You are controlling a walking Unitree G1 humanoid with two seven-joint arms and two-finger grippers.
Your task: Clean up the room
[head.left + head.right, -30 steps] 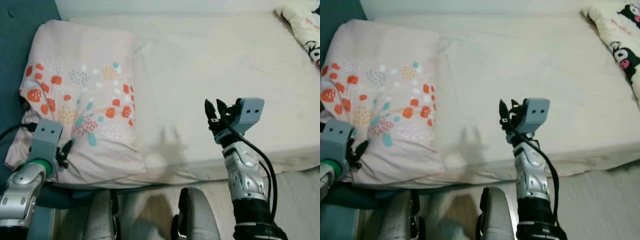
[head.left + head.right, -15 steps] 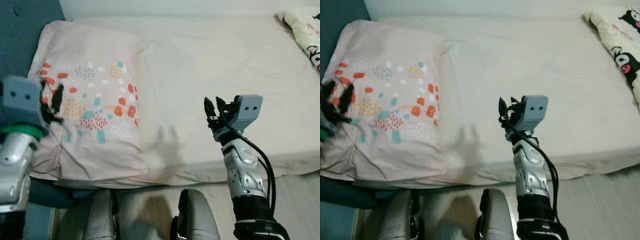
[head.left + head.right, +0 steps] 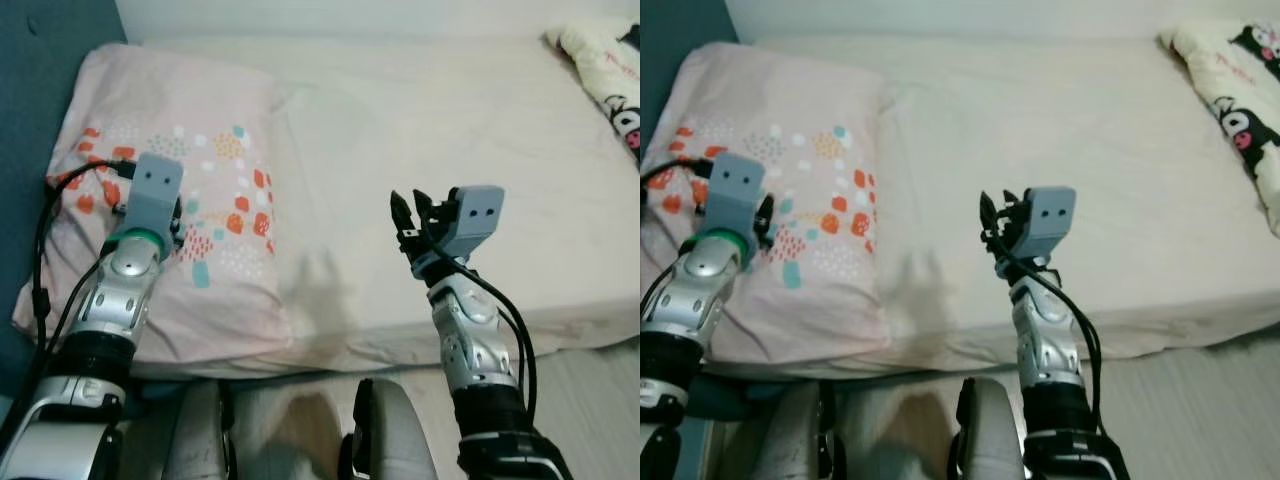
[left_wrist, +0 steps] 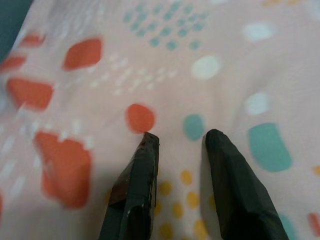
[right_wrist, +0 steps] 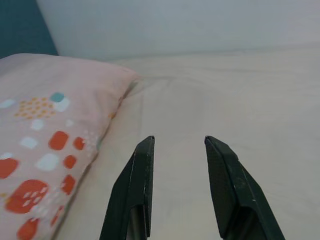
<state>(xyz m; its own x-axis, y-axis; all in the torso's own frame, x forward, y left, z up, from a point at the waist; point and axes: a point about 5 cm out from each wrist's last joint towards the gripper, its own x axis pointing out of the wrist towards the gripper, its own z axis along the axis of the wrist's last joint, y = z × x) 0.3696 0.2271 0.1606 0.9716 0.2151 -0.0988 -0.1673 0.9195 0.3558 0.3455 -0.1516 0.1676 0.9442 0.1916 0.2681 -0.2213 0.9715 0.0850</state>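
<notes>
Pink patterned pillow (image 3: 180, 190) lay at the bed's (image 3: 450, 130) left end; left gripper (image 4: 177, 137) hovered over it, right gripper (image 5: 177, 142) over the sheet, both parted and empty.

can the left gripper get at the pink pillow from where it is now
Probably yes. The left gripper hovers right over the pink pillow, fingers open and pointing at its patterned top, with nothing between them. The right gripper is away over the sheet.

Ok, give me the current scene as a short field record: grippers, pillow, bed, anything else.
left gripper: open, fingertips at the pillow's patterned face
right gripper: open, raised over the bed, holding nothing
pillow: pink, orange and teal print, lying at the bed's left end
bed: cream sheet, lightly creased
blanket: cartoon print, at the far right edge
</notes>
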